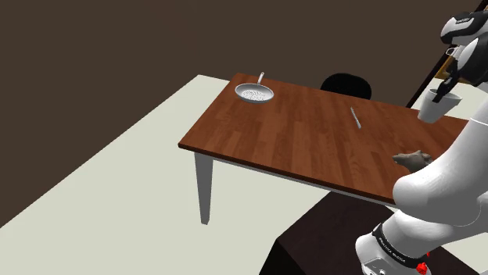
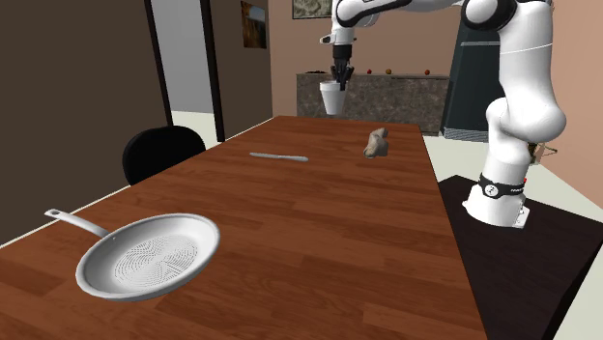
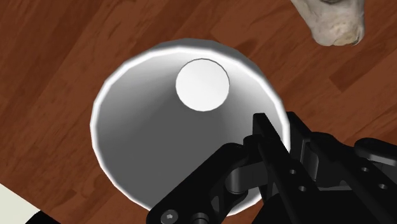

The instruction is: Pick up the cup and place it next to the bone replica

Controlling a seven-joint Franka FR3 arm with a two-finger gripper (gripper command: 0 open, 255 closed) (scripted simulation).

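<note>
A white cup (image 1: 436, 105) hangs in the air above the far end of the wooden table (image 1: 297, 144), with my gripper (image 1: 451, 84) shut on its rim from above. In the second exterior view the cup (image 2: 332, 98) hangs under the gripper (image 2: 342, 77), well clear of the tabletop. The wrist view looks down into the cup (image 3: 184, 121), whose rim is clasped by the gripper (image 3: 262, 147). The beige bone replica (image 2: 377, 144) lies on the table a short way from the cup; it also shows as the bone replica (image 1: 413, 159) and, beyond the cup, the bone replica (image 3: 334, 19).
A metal frying pan (image 2: 150, 254) lies at the table's other end, also visible as the pan (image 1: 256, 94). A slim silver utensil (image 2: 278, 155) rests mid-table. A black chair (image 2: 159, 153) stands along one long side. My stand (image 2: 512, 261) is beside the table.
</note>
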